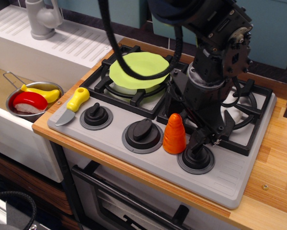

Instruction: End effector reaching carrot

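The orange ridged carrot (174, 135) stands upright on the grey stove front (133, 158), between the middle knob (143, 134) and the right knob (196, 157). My black gripper (186, 122) hangs low just behind and to the right of the carrot. Its jaws are open and hold nothing. One dark finger (199, 139) ends over the right knob, close beside the carrot; the other finger (170, 101) sits behind the carrot over the burner grate. The arm hides part of the right burner.
A green plate (136, 70) lies on the left burner. A yellow-handled toy knife (73, 105) lies by the left knob (96, 115). A metal pot (34, 99) with red and yellow toy food sits in the sink at left. A wooden counter (277, 167) lies to the right.
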